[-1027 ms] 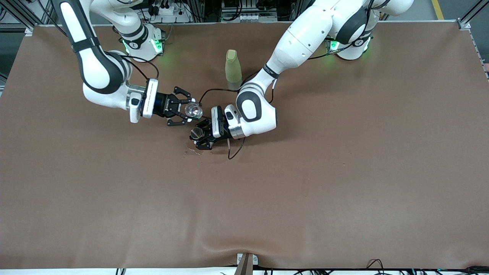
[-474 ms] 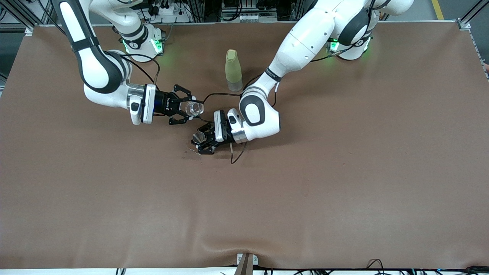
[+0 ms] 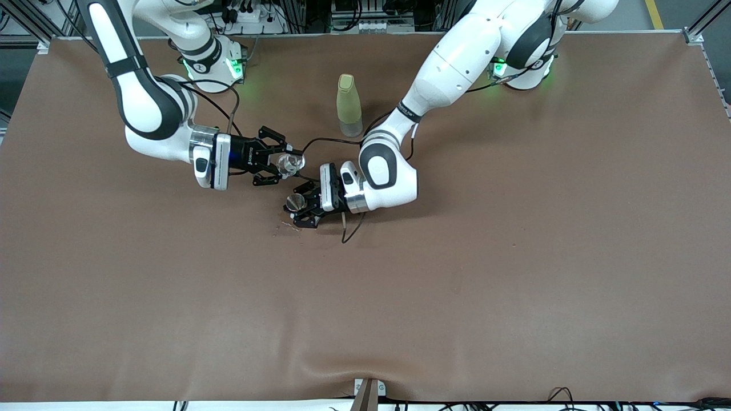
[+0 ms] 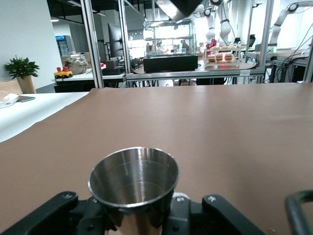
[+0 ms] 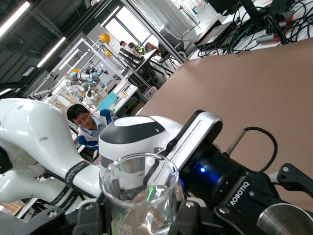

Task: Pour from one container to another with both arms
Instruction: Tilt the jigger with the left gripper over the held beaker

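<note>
Mid-frame I've the right gripper clamped on the glass cup, the left gripper gripping the jigger; cup already tilting for the pour

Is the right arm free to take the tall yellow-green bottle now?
Probably not: the right end effector is shut on the tiny clear glass cup; the tall yellow-green bottle stands unblocked nearby.

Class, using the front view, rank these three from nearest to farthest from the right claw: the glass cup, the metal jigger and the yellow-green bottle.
1. Glass cup: gripped in the right claw itself.
2. Metal jigger: held in the left claw, just beside the cup.
3. Yellow-green bottle: standing upright on the table, toward the arms' bases.
</note>
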`<act>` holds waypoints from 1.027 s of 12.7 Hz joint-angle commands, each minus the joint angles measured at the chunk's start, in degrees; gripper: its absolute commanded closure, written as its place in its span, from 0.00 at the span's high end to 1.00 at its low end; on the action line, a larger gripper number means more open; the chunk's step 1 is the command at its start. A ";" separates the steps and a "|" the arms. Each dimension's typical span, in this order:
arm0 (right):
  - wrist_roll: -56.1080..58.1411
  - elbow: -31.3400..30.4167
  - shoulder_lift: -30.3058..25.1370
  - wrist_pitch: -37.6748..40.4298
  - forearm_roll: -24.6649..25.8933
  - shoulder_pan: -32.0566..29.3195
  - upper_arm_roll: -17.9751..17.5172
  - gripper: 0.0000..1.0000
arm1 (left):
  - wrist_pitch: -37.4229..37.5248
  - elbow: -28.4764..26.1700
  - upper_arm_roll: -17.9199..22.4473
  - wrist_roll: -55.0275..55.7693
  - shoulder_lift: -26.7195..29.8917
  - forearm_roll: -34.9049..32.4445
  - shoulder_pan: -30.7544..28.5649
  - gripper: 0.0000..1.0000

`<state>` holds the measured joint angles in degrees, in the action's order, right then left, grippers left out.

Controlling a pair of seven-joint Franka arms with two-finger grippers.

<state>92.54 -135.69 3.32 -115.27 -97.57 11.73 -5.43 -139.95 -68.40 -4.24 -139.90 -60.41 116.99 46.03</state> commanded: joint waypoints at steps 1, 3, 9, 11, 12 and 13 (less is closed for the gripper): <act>-3.14 -1.33 -1.56 1.80 -1.31 -1.35 0.07 0.28 | 2.13 -1.11 -0.24 -0.81 0.29 1.39 -0.59 0.00; -6.39 -1.33 -1.47 3.12 -1.31 -1.62 0.15 0.28 | 3.88 -2.78 -0.24 -0.81 0.99 1.22 -0.94 0.00; -14.56 -0.81 -1.21 3.21 -1.22 -1.53 0.07 0.28 | 6.27 -4.28 -0.24 -0.81 1.78 0.87 -1.38 0.00; -15.19 -0.20 -0.43 3.04 -1.31 -1.36 0.15 0.28 | 6.88 -4.37 -0.15 -0.81 1.96 0.78 -1.47 0.00; -15.19 -0.02 -0.07 3.04 -1.31 -1.36 0.15 0.28 | 6.88 -4.55 -0.15 -0.81 2.13 0.78 -1.47 0.00; -15.19 0.42 0.37 3.04 -1.31 -1.36 0.15 0.28 | 6.88 -4.81 -0.15 -0.81 2.31 0.78 -1.47 0.00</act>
<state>78.19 -135.82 3.39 -112.77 -97.67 11.02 -4.80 -133.87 -70.85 -4.24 -139.90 -60.12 116.99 44.92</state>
